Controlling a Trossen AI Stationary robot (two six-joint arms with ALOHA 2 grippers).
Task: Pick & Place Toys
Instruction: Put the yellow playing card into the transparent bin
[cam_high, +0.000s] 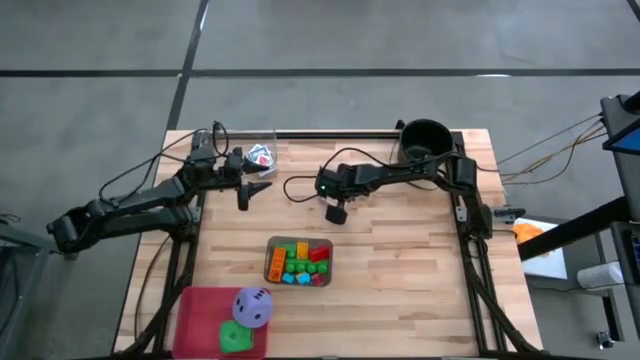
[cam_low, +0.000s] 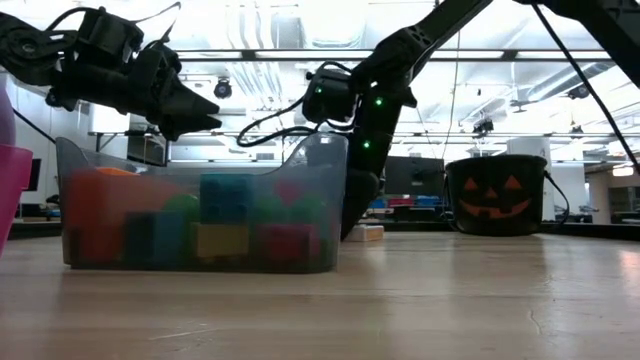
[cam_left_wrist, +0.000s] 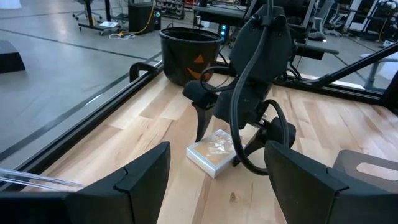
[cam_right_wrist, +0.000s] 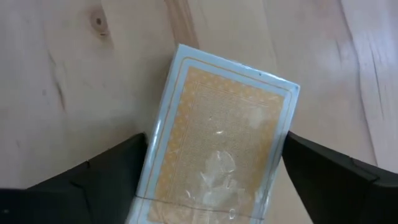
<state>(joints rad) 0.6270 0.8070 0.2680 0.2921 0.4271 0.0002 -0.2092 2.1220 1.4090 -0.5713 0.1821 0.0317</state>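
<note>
I'm seeing a grey concrete floor (cam_high: 100, 40) stretching all around the wooden table (cam_high: 400, 300), dark seams crossing it. Beyond the table, ceiling lights (cam_low: 560, 75) are glowing over an open workshop, and wheeled equipment (cam_left_wrist: 93, 15) is standing farther off.

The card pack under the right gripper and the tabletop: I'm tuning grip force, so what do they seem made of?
The card pack looks like printed card in clear glossy film: the wrap shows crinkles and glare. The tabletop looks like pale smooth wood, with grain, plank seams and a knot. The open right gripper straddles the pack.
</note>
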